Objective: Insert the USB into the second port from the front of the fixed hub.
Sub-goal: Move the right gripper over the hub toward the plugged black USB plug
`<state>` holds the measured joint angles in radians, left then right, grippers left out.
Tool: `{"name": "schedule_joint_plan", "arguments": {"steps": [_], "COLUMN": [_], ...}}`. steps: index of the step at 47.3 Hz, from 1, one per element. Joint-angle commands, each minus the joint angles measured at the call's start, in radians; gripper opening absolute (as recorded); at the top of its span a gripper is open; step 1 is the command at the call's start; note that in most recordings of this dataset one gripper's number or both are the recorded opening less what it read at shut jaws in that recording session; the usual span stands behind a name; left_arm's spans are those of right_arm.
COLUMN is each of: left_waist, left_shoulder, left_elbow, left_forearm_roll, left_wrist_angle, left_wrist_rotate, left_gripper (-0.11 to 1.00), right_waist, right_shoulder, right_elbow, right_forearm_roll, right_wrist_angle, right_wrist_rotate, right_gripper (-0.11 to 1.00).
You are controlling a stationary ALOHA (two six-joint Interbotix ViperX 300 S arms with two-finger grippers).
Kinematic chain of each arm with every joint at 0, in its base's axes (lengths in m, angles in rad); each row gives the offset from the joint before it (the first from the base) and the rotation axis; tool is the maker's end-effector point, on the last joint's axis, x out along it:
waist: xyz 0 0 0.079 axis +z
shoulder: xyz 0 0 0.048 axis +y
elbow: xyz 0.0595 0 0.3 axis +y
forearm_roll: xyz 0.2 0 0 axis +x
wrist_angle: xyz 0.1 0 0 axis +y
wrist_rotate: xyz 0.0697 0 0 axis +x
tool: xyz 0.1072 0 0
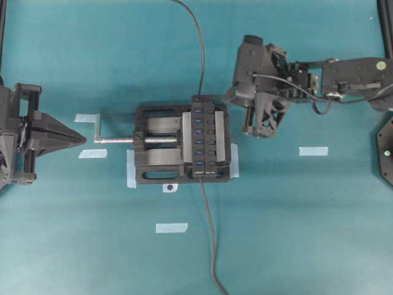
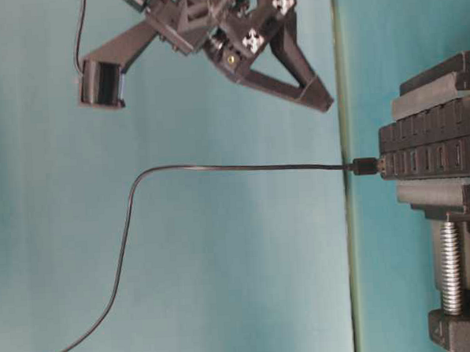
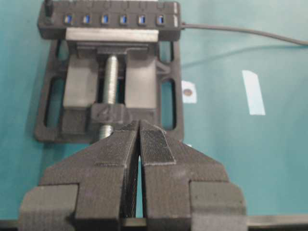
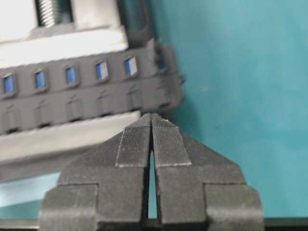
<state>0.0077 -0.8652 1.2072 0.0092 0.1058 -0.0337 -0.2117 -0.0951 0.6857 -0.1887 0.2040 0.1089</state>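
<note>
The left claw (image 1: 78, 139) sits left of the vise (image 1: 161, 145), pads pressed together and empty, pointing at the crank handle (image 1: 97, 126) of the silver screw (image 1: 132, 140). The fixed hub (image 1: 202, 137) is clamped along the vise's right side, blue slots facing up. Cables leave both ends of the hub; which one ends in the USB I cannot tell. The right claw (image 1: 249, 130) hangs just right of the hub, also together, gripping nothing.

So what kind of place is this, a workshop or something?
Probably a robotics test bench: a teal tabletop with tape markers, a USB hub clamped in a black vise, and two robot arms, each pincer shut.
</note>
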Motion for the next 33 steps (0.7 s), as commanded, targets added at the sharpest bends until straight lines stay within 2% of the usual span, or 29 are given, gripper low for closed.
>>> {"name": "schedule_joint_plan", "arguments": {"steps": [1,6,33], "left_waist": [0.002,0.002,0.002], "left_shoulder": [0.006,0.006,0.003], "left_elbow": [-0.012,-0.012,-0.009], "left_forearm_roll": [0.002,0.000,0.000], "left_wrist_angle": [-0.003,-0.005,-0.005], "left_wrist_rotate": [-0.002,-0.002,-0.002], "left_gripper": [0.00,0.00,0.00], "right_waist": [-0.008,-0.011,-0.011], "right_shoulder": [0.003,0.025,0.100], "right_elbow": [-0.035,-0.051,-0.101], "right_forearm_roll": [-0.017,-0.035,-0.043], "right_wrist_angle": [-0.002,-0.006,-0.026], "right_wrist_rotate": [-0.003,-0.003,-0.003], "right_gripper": [0.01,0.01,0.01]}}
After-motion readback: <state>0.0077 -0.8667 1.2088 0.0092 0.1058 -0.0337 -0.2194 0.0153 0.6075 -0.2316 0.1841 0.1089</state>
